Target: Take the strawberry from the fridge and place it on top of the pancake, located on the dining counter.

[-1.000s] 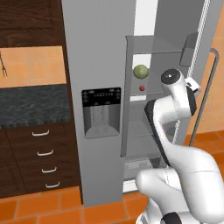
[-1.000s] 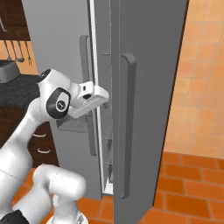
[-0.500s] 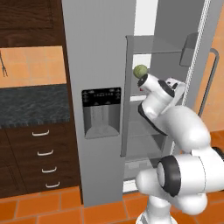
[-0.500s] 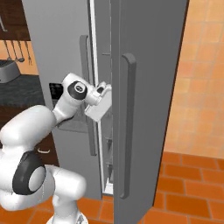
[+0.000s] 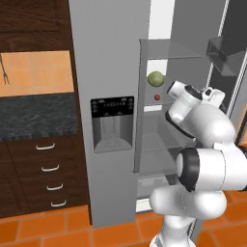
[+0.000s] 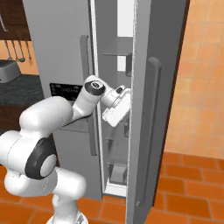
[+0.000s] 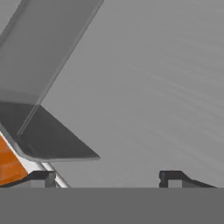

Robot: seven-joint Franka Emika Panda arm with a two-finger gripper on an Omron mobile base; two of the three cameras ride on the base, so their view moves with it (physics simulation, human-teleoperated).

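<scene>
Strawberry [image 5: 157,97] is seen as a tiny red berry on an upper shelf [image 5: 166,102] inside the open fridge [image 5: 106,111], just below and beside a larger green ball [image 5: 155,78]. It is untouched and nothing is held. The fridge's right door [image 6: 151,109] is swung open; in the right base view the compartment is seen through the gap between door and body.

End effector [image 7: 108,177] is seen in the hand view with its two dark finger tips [image 7: 171,177] set well apart and nothing between them, so it is taken as open and empty. That view is pointed at plain grey fridge wall and the underside of a tilted shelf or door bin [image 7: 41,109], with a sliver of orange floor [image 7: 8,164] at one corner; the berry is not framed there. In the left base view the wrist [image 5: 212,95] is seen to the right of the berry at roughly shelf height, apart from it. In the right base view the hand [image 6: 117,107] is seen at the door gap, against the inner side of the door, pushing it wider open.

Step in hand is judged to be the push of the fridge door further open from its inner side, early in the task: no grasp made, pancake and dining bench not reached. Next move is judged to call for the hand pushing the door still wider, moving right, away from the berry, and only later being turned toward the berry, lined up over it with fingers on either side, clear of the green ball and the shelf edge, then closed gently since the berry is small and round and could roll or slip.
</scene>
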